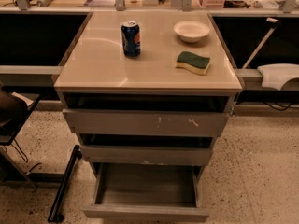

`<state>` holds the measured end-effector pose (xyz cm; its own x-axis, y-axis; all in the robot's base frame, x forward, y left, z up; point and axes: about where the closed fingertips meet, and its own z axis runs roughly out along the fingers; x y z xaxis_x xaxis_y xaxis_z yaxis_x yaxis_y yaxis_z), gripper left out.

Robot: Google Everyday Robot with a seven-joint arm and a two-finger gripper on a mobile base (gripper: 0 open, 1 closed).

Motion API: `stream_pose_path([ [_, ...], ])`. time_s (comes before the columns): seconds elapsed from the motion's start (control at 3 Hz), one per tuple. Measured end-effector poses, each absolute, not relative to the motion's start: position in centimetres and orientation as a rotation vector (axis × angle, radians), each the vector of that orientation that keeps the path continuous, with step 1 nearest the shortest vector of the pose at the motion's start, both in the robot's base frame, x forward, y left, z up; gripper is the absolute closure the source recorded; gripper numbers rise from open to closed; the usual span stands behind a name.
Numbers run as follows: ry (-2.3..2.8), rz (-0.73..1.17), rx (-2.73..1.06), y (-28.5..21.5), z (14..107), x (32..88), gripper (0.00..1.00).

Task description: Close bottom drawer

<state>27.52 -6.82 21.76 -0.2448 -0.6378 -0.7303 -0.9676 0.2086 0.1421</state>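
The bottom drawer [145,212] is the lowest of three grey drawers in the cabinet [60,80]. It is pulled far out towards me, and its shallow grey inside [147,186] is empty. Its plain front panel runs along the bottom edge of the camera view. The middle drawer [145,155] and the top drawer [145,123], which has white scratches, each stand out a little. My gripper is not in view. Only a white arm-like part [276,74] with a thin rod [257,45] shows at the right edge.
On the cabinet top stand a blue soda can [131,38], a white bowl [191,31] and a green-and-yellow sponge [192,62]. A dark chair [11,113] and a black bar [63,185] on the speckled floor are at the left. A counter [149,8] runs behind.
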Motion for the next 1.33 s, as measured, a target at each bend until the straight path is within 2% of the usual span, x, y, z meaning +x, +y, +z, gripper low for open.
stream_pose_path([
  [0.33,1.961,0.817,-1.484,-6.8,21.8,27.5,0.0],
  [1.0,2.08,0.861,-1.265,-12.4,16.5,30.8,0.0],
  [1.33,2.118,0.822,-1.173,-15.5,14.5,34.5,0.0],
])
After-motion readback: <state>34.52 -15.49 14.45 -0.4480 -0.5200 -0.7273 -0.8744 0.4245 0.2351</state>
